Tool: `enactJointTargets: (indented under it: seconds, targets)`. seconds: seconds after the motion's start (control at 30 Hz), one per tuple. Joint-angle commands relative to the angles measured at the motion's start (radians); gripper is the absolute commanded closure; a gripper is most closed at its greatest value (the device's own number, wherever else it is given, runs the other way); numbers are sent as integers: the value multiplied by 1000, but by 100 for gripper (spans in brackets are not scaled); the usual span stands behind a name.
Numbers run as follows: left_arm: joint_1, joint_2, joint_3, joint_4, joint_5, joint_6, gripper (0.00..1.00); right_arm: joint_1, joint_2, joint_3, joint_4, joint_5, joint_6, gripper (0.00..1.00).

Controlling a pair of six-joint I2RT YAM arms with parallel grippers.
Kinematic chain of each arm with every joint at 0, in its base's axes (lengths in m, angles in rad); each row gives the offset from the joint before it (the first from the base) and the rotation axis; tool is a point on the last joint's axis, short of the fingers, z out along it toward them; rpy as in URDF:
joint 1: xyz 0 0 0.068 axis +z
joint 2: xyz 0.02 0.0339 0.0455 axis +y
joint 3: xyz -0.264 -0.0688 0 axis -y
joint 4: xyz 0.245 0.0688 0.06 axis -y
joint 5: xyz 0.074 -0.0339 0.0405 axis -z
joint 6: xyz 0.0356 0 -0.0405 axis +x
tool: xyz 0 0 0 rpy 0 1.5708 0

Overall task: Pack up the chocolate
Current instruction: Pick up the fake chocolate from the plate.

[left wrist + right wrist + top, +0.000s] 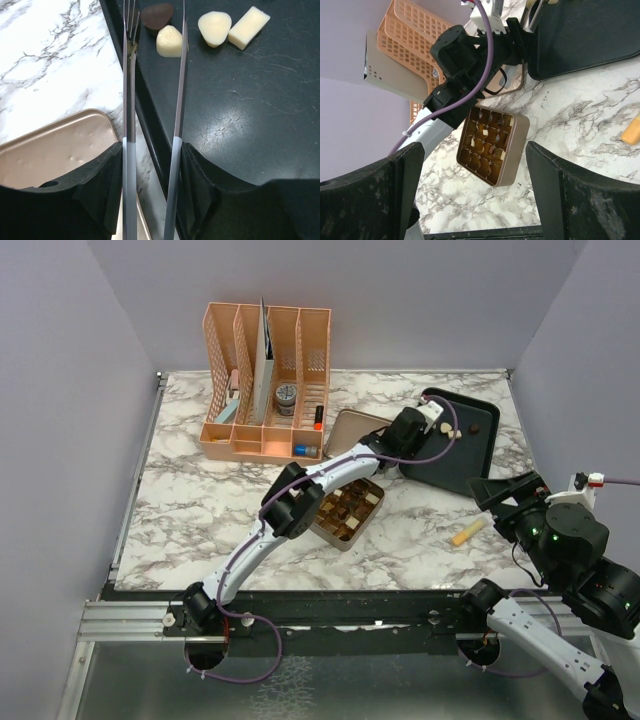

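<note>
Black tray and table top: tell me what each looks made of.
Black tray: probably plastic, possibly coated metal; semi-gloss, with fine pale scratches and soft reflections. Table top: marble or marble-print laminate; white with grey veins, smooth; which of the two cannot be told.

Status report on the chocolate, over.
Left gripper open, straddling cream piece on black tray. Right gripper open, empty. Gold tin part-filled. Dark piece close beside target.
</note>
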State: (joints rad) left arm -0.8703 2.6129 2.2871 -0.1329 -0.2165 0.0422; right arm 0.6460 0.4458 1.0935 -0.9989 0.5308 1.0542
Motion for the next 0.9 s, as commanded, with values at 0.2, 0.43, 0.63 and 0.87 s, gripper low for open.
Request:
enactJointTargets:
  seconds: [0.2,0.43,0.63,0.87]
  targets:
    - [9,62,39,75,-34,0,50,-3,-19,41,-50,44,8,13]
    - [3,-17,-39,110,-8,-15,61,-3,-27,17,-40,49,14,13]
    - [-22,-94,-142,125,-9,-25,63,-3,-29,6,-38,59,10,14]
    - [-53,-139,-189,98,2,-22,63,-3,-47,3,-42,67,6,13]
